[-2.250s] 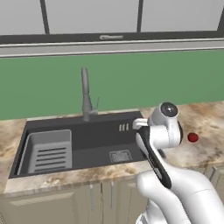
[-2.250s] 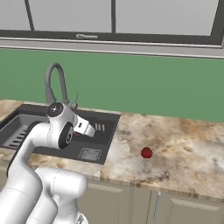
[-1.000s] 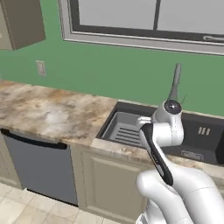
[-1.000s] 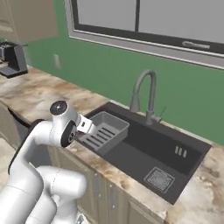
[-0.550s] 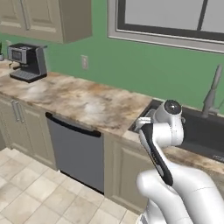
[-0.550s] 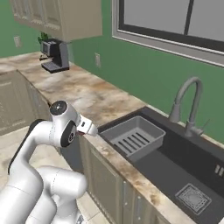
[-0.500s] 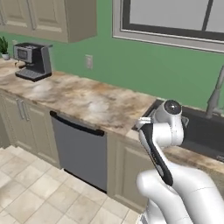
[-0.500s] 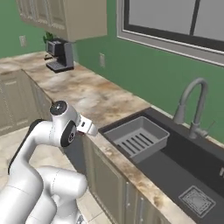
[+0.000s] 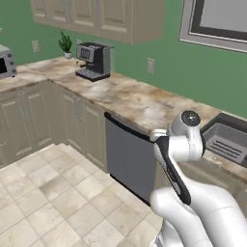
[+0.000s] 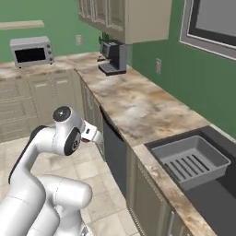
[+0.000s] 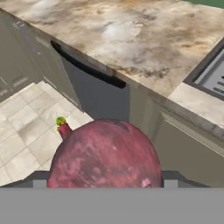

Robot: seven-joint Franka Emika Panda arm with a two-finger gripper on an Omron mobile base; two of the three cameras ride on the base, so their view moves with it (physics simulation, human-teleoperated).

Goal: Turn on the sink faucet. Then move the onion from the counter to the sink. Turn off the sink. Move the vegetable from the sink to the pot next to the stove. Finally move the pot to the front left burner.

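A large reddish onion (image 11: 105,157) fills the bottom centre of the hand view, and my gripper (image 11: 105,180) is shut on it, a grey fingertip on each side. The hand is tucked close to the arm's upper joint (image 9: 185,137) (image 10: 67,133), off the counter's front edge and above the floor. The beige marbled counter (image 9: 130,96) (image 10: 133,106) (image 11: 131,39) runs away to the left. At its right end lies the dark sink (image 9: 230,120) (image 10: 216,193) with its slotted grey tray insert (image 9: 226,140) (image 10: 191,161). The faucet, pot and stove are out of view.
A dark dishwasher front (image 9: 128,159) (image 11: 96,92) sits under the counter close to the hand. A coffee machine (image 9: 94,60) (image 10: 113,55) stands farther along, and a silver microwave (image 10: 31,50) beyond it. Tiled floor (image 9: 48,193) opens to the left.
The whole picture has swung left along the counter, so the base has moved. The sink has slid to the right edge. The arm keeps its folded pose with the onion held.
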